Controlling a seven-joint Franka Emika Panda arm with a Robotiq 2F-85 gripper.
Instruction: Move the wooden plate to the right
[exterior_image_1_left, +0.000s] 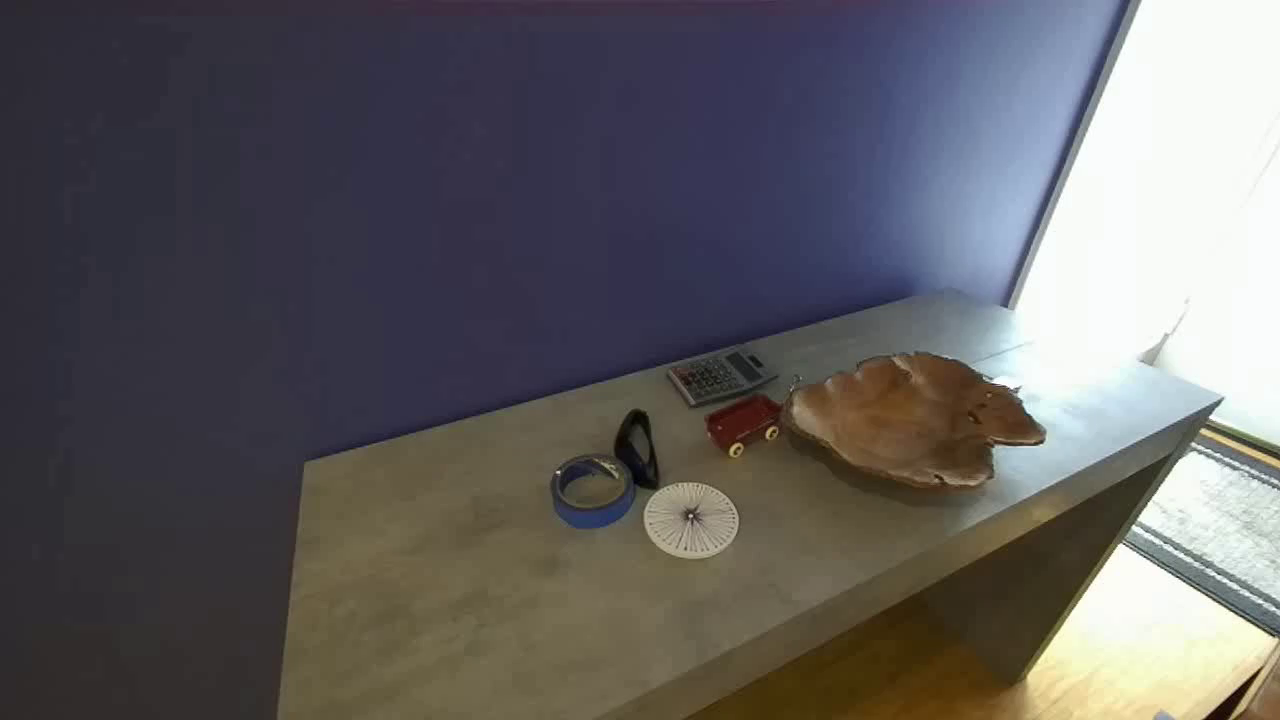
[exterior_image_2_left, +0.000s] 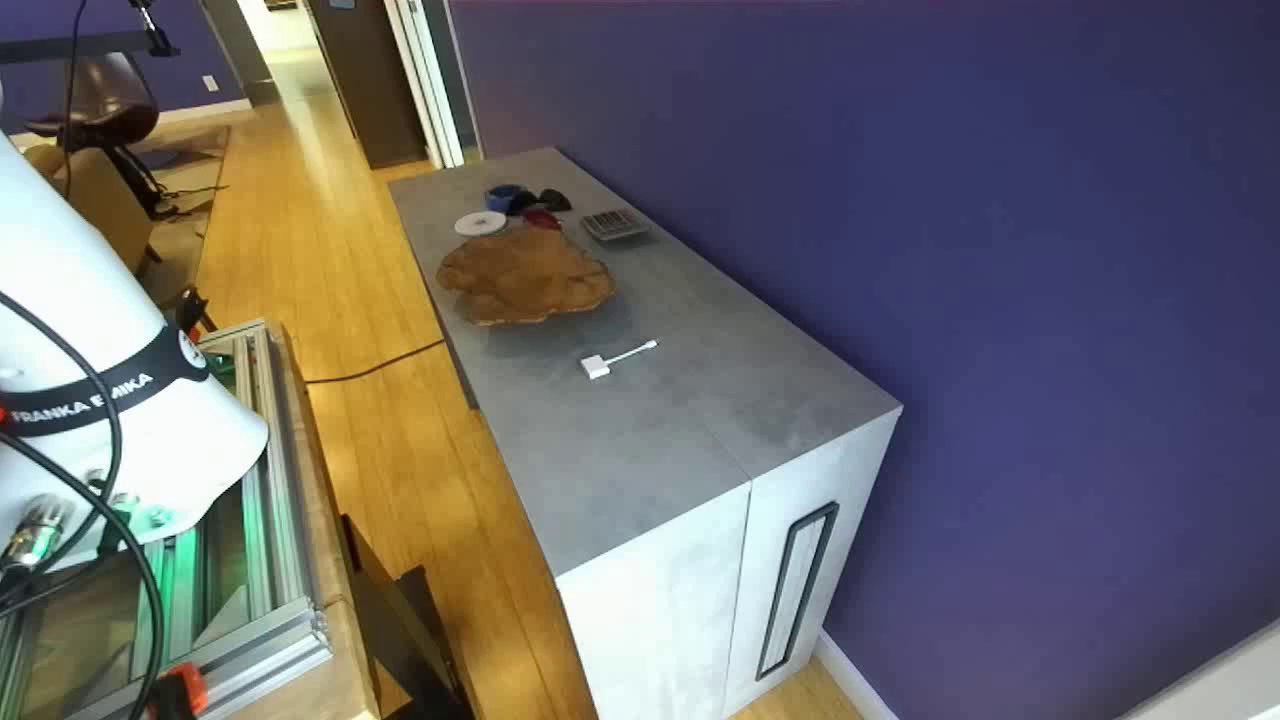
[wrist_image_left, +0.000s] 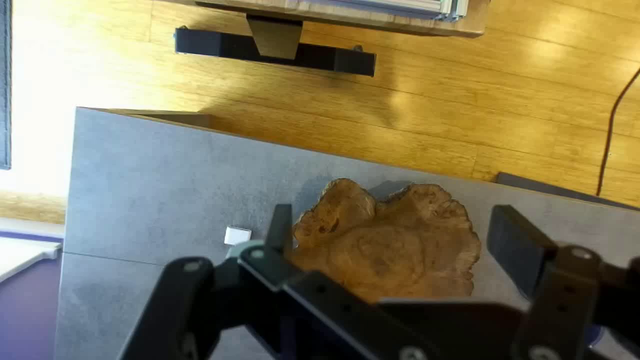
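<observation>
The wooden plate, a large shallow brown dish with a wavy rim, rests on the grey cabinet top. It shows in both exterior views (exterior_image_1_left: 905, 422) (exterior_image_2_left: 525, 278) and in the wrist view (wrist_image_left: 385, 250), where the gripper hides its lower part. My gripper (wrist_image_left: 392, 212) is open, with its fingers wide apart. From the wrist view it looks down over the plate, and nothing is held between the fingers. One finger overlaps the plate's left rim in that view; the other is off its right rim. The gripper is out of both exterior views.
Close beside the plate stands a red toy wagon (exterior_image_1_left: 743, 422). A calculator (exterior_image_1_left: 720, 377), white disc (exterior_image_1_left: 691, 520), blue tape ring (exterior_image_1_left: 592, 510) and black object (exterior_image_1_left: 637, 450) lie beyond. A white adapter (exterior_image_2_left: 596, 367) lies on the opposite side. A purple wall (exterior_image_2_left: 900, 250) backs the cabinet.
</observation>
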